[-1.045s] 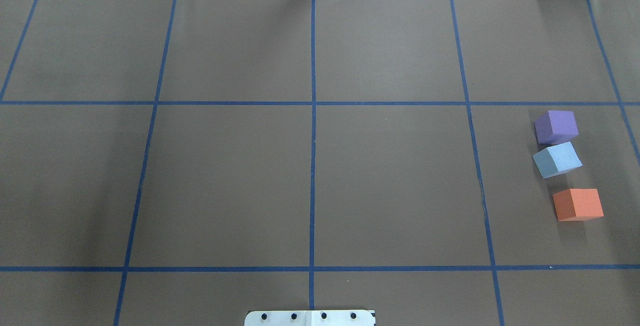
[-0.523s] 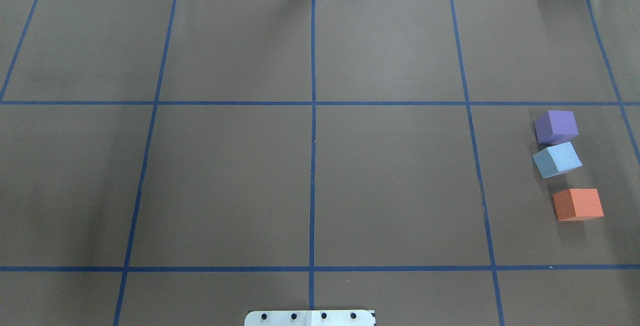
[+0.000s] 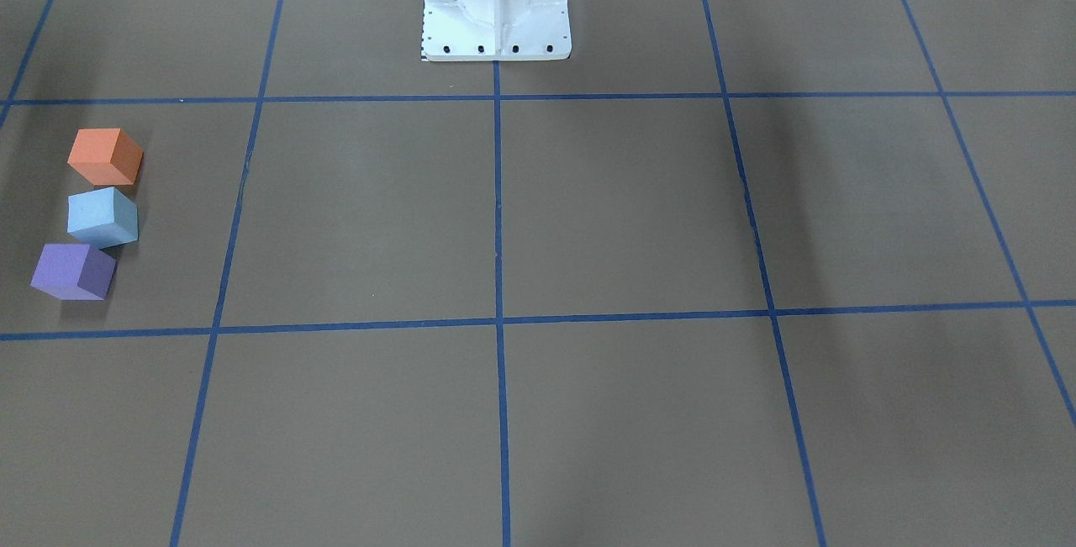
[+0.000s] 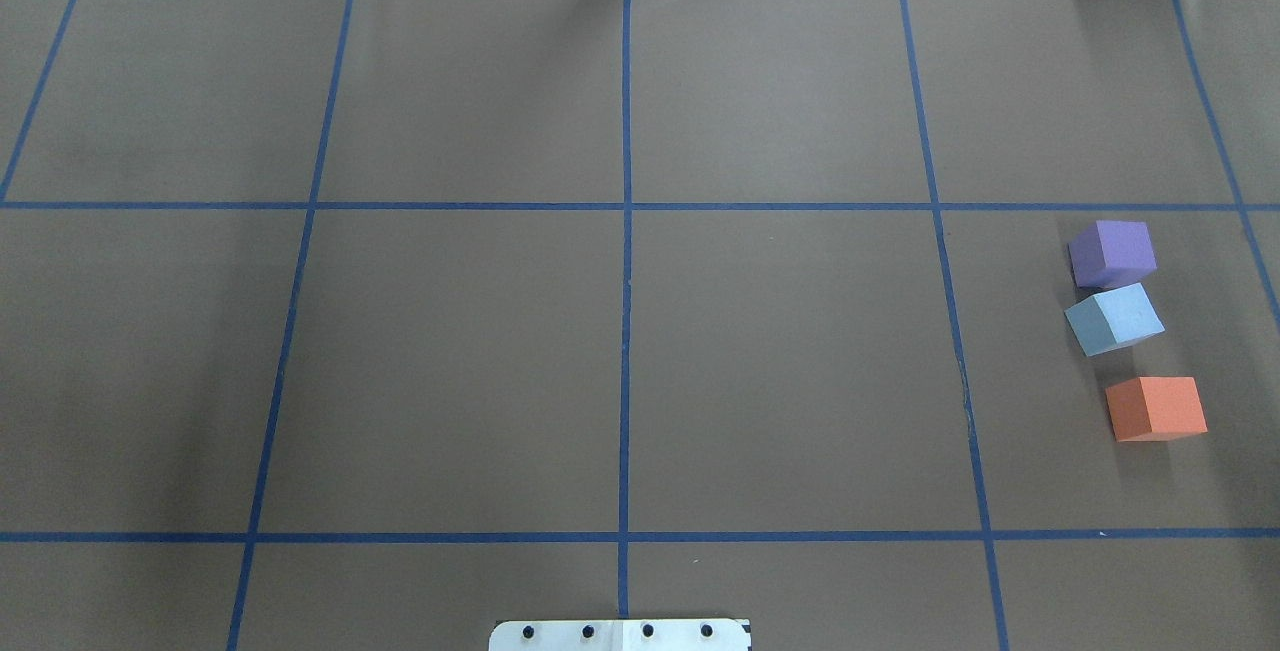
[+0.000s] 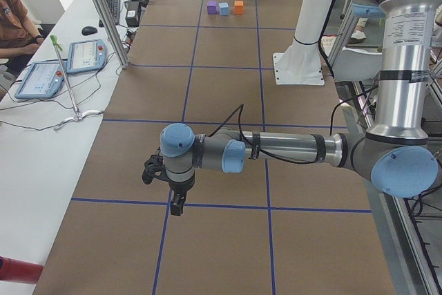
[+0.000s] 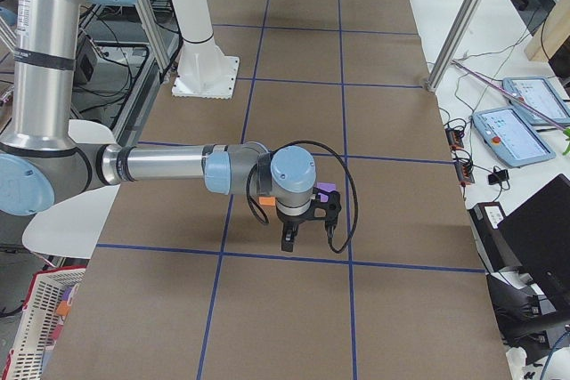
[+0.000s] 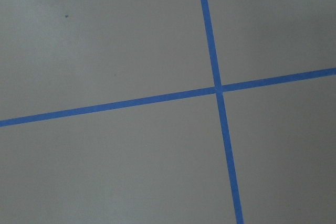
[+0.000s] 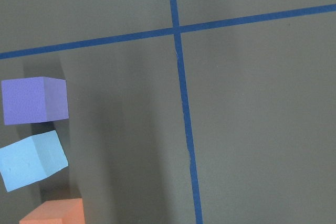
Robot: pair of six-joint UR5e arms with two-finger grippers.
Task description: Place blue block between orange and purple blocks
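The blue block (image 4: 1114, 318) sits on the brown table at the right side, in a line between the purple block (image 4: 1112, 253) and the orange block (image 4: 1157, 408). It lies close against the purple one, with a small gap to the orange one. All three also show in the front-facing view: orange (image 3: 105, 156), blue (image 3: 102, 217), purple (image 3: 74, 271). The right wrist view shows them at its left edge (image 8: 32, 160). My left gripper (image 5: 178, 205) and my right gripper (image 6: 289, 239) show only in the side views, both above the table. I cannot tell whether they are open or shut.
Blue tape lines divide the brown table into squares. The white robot base (image 3: 496, 1) stands at the table's near middle edge. A side desk with tablets (image 5: 86, 55) and a seated person runs along the far edge.
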